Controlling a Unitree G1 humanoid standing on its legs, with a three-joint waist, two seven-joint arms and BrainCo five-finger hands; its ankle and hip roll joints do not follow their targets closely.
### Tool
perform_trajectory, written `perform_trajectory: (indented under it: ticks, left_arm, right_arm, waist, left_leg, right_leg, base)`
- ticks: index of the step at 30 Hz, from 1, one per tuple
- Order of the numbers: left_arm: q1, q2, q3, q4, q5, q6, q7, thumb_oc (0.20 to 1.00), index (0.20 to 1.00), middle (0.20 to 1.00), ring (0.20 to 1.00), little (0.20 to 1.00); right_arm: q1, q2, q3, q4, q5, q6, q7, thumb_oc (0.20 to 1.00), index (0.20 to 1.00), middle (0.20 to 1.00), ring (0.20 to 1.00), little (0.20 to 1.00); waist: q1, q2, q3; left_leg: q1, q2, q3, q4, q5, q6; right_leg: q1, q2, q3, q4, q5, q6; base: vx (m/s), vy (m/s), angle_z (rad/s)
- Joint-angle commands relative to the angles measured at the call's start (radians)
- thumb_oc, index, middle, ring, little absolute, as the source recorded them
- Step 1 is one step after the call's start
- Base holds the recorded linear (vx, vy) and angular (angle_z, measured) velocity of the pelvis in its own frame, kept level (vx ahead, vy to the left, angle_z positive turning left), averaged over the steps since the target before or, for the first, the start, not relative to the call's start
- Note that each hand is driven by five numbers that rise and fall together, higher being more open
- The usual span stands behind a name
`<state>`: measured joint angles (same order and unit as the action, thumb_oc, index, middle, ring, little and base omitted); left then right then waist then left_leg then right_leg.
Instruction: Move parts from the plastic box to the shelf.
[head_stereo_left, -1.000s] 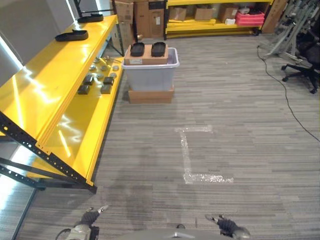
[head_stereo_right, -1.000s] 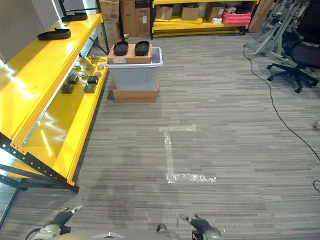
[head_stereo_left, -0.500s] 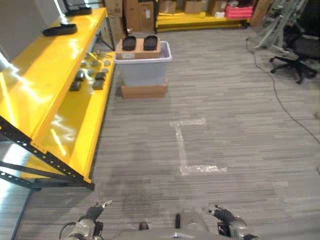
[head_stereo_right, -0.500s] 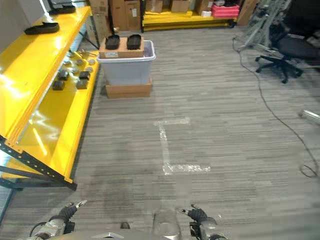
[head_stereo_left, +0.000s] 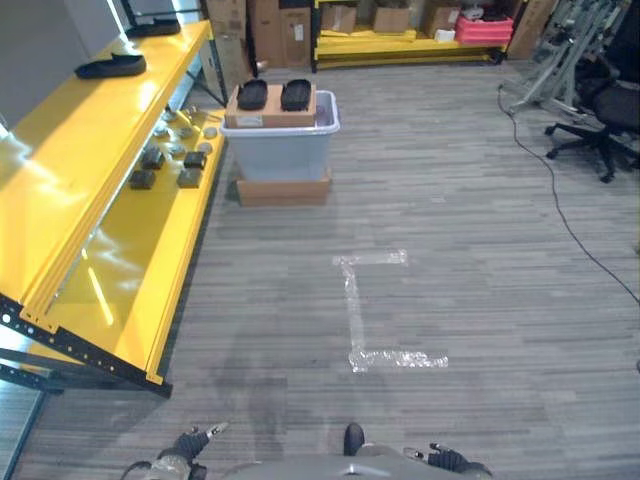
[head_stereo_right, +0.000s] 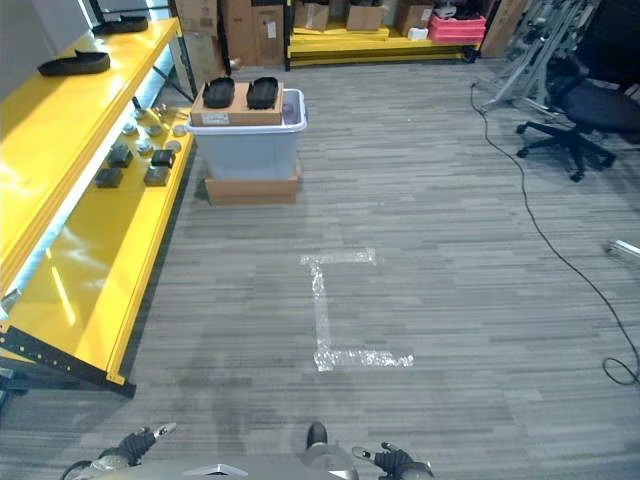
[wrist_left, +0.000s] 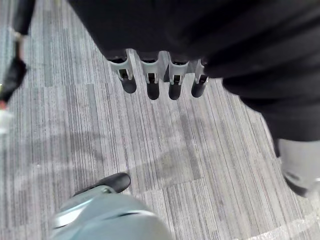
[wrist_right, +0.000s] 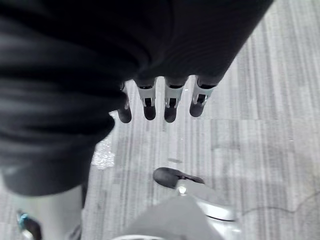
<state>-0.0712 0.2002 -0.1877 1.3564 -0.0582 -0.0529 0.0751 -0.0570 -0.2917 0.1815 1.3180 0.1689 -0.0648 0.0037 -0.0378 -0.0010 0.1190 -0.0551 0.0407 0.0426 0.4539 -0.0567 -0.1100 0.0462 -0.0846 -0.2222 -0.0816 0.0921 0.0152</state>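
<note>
Parts: two dark oval ones (head_stereo_left: 268, 95) atop a cardboard box (head_stereo_left: 271, 112) in the translucent plastic box (head_stereo_left: 279, 145), far ahead of both hands; smaller ones (head_stereo_right: 133, 166) sit on the glossy yellow shelf (head_stereo_left: 120, 240). Left hand (wrist_left: 160, 80) and right hand (wrist_right: 160, 102) hang low, fingers straight, holding nothing above striped grey floor (head_stereo_left: 470, 250). Wrist views show fingertips; eye views show tape marks (head_stereo_left: 372, 310).

No text is showing legibly; a white label on the carton (head_stereo_left: 268, 105) is too small to read.
</note>
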Motion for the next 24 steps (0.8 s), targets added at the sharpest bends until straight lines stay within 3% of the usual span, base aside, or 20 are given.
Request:
perform_trajectory:
  ticks: [1, 2, 5, 8, 11, 12, 13, 15, 16, 17, 19, 21, 22, 24]
  left_arm:
    - [-0.063, 0.003, -0.025, -0.027, -0.012, -0.013, -0.001, 1.0, 1.0, 1.0, 1.0, 1.0]
    - [-0.047, 0.0, -0.029, -0.023, -0.003, -0.013, -0.002, 1.0, 1.0, 1.0, 1.0, 1.0]
    - [-0.035, -0.004, -0.034, -0.007, 0.002, -0.014, 0.003, 1.0, 1.0, 1.0, 1.0, 1.0]
    - [-0.017, 0.0, -0.02, 0.004, -0.005, -0.012, -0.006, 1.0, 1.0, 1.0, 1.0, 1.0]
    - [0.0, -0.002, -0.003, 0.019, -0.008, -0.01, -0.007, 1.0, 1.0, 1.0, 1.0, 1.0]
    - [0.005, -0.004, -0.003, 0.026, -0.003, -0.008, -0.008, 1.0, 1.0, 1.0, 1.0, 1.0]
    - [0.003, -0.009, -0.013, 0.024, 0.005, -0.006, -0.008, 1.0, 1.0, 1.0, 1.0, 1.0]
    - [-0.01, -0.002, -0.021, 0.009, 0.008, -0.006, -0.003, 1.0, 1.0, 1.0, 1.0, 1.0]
    - [-0.017, 0.0, -0.023, 0.007, 0.009, -0.005, -0.004, 1.0, 1.0, 1.0, 1.0, 1.0]
    - [-0.029, 0.011, -0.022, -0.002, 0.002, -0.005, -0.01, 1.0, 1.0, 1.0, 1.0, 1.0]
    - [-0.043, 0.021, -0.016, 0.001, -0.007, -0.008, -0.017, 1.0, 1.0, 1.0, 1.0, 1.0]
    - [-0.054, 0.025, -0.026, -0.007, -0.005, -0.015, -0.015, 1.0, 1.0, 1.0, 1.0, 1.0]
    - [-0.066, 0.029, -0.027, -0.019, -0.008, -0.021, -0.009, 1.0, 1.0, 1.0, 1.0, 1.0]
    - [-0.071, 0.022, -0.03, -0.025, -0.009, -0.022, -0.008, 1.0, 1.0, 1.0, 1.0, 1.0]
  right_arm:
    - [-0.048, -0.049, 0.025, 0.026, -0.001, -0.005, -0.005, 1.0, 1.0, 1.0, 1.0, 1.0]
    - [-0.05, -0.06, 0.019, 0.019, 0.004, -0.008, -0.014, 1.0, 1.0, 1.0, 1.0, 1.0]
    - [-0.058, -0.064, 0.021, 0.004, 0.012, -0.02, -0.021, 1.0, 1.0, 1.0, 1.0, 1.0]
    - [-0.072, -0.064, 0.023, 0.004, 0.0, -0.02, -0.024, 1.0, 1.0, 1.0, 1.0, 1.0]
    - [-0.064, -0.044, 0.02, 0.0, 0.003, -0.021, -0.019, 1.0, 1.0, 1.0, 1.0, 1.0]
    - [-0.058, -0.033, 0.019, 0.002, -0.005, -0.023, -0.025, 1.0, 1.0, 1.0, 1.0, 1.0]
    - [-0.062, 0.009, 0.02, -0.009, -0.001, -0.028, -0.039, 1.0, 1.0, 1.0, 1.0, 1.0]
    - [-0.059, 0.029, 0.032, -0.007, 0.025, -0.017, -0.005, 1.0, 1.0, 1.0, 1.0, 1.0]
    - [-0.058, 0.034, 0.039, -0.003, 0.026, -0.014, 0.006, 1.0, 1.0, 1.0, 1.0, 1.0]
    - [-0.049, 0.045, 0.063, -0.008, 0.009, -0.009, 0.018, 1.0, 1.0, 1.0, 1.0, 1.0]
    - [-0.032, 0.046, 0.047, 0.0, 0.007, -0.005, 0.01, 1.0, 1.0, 1.0, 1.0, 1.0]
    - [-0.028, 0.045, 0.052, -0.011, 0.002, -0.009, 0.001, 1.0, 1.0, 1.0, 1.0, 1.0]
    - [-0.029, 0.037, 0.055, -0.014, -0.006, -0.007, -0.001, 1.0, 1.0, 1.0, 1.0, 1.0]
    - [-0.026, 0.031, 0.052, 0.004, -0.006, 0.001, 0.01, 1.0, 1.0, 1.0, 1.0, 1.0]
  waist:
    - [0.017, -0.023, 0.06]
    - [0.036, -0.005, 0.051]
    - [0.06, 0.01, 0.042]
    - [0.082, 0.014, 0.031]
    - [0.088, 0.011, 0.008]
    - [0.086, 0.009, -0.001]
    - [0.076, 0.01, 0.004]
    - [0.057, 0.024, 0.035]
    - [0.055, 0.031, 0.045]
    - [0.052, 0.039, 0.051]
    - [0.035, 0.023, 0.041]
    - [0.009, 0.011, 0.044]
    - [-0.012, 0.007, 0.048]
    - [-0.017, 0.006, 0.041]
  left_leg:
    - [-0.013, -0.016, 0.043, -0.113, 0.051, 0.032]
    - [-0.026, -0.008, 0.053, -0.332, 0.093, 0.043]
    - [-0.061, -0.018, -0.014, -0.474, 0.168, 0.038]
    - [-0.063, -0.022, -0.042, -0.474, 0.194, 0.03]
    - [-0.045, -0.033, -0.034, -0.448, 0.161, 0.057]
    - [-0.034, -0.039, -0.033, -0.442, 0.151, 0.068]
    - [0.0, -0.064, -0.017, -0.416, 0.105, 0.114]
    - [0.027, -0.059, -0.018, -0.406, 0.092, 0.13]
    - [0.041, -0.057, -0.02, -0.403, 0.086, 0.136]
    - [0.085, -0.056, -0.015, -0.428, 0.067, 0.139]
    - [0.146, -0.057, -0.001, -0.466, 0.026, 0.118]
    - [0.186, -0.066, -0.01, -0.462, -0.012, 0.108]
    - [0.213, -0.061, -0.02, -0.449, -0.044, 0.098]
    - [0.243, -0.058, -0.031, -0.431, -0.074, 0.089]
  right_leg:
    - [0.016, -0.029, 0.001, 0.101, -0.079, 0.062]
    - [0.051, -0.01, 0.0, 0.077, -0.093, 0.075]
    - [0.084, 0.013, 0.021, 0.066, -0.118, 0.075]
    - [0.13, 0.022, 0.044, 0.059, -0.146, 0.08]
    - [0.149, 0.009, 0.048, 0.088, -0.178, 0.091]
    - [0.142, -0.001, 0.054, 0.139, -0.181, 0.099]
    - [0.065, -0.044, 0.089, 0.368, -0.121, 0.137]
    - [-0.027, -0.041, 0.113, 0.542, -0.044, 0.151]
    - [-0.071, -0.045, 0.113, 0.6, -0.043, 0.146]
    - [-0.108, -0.093, 0.032, 0.576, -0.049, 0.135]
    - [-0.106, -0.117, -0.056, 0.282, -0.047, 0.133]
    - [-0.135, -0.078, 0.001, 0.135, 0.008, 0.143]
    - [-0.159, -0.065, 0.06, 0.088, 0.038, 0.154]
    - [-0.158, -0.069, 0.054, 0.095, 0.049, 0.156]
  base:
    - [0.41, -0.026, 0.35]
    - [0.48, -0.019, 0.31]
    - [0.35, 0.038, 0.08]
    - [0.31, 0.063, -0.57]
    - [0.26, 0.13, -0.41]
    - [0.31, 0.292, -0.29]
    - [0.34, 0.332, -0.25]
    - [0.2, 0.26, -0.42]
    - [0.26, 0.196, -0.2]
    - [0.37, 0.106, 0.15]
    - [0.55, -0.062, 0.09]
    - [0.54, -0.131, -0.28]
    - [0.52, -0.146, 0.07]
    - [0.42, -0.171, 0.42]
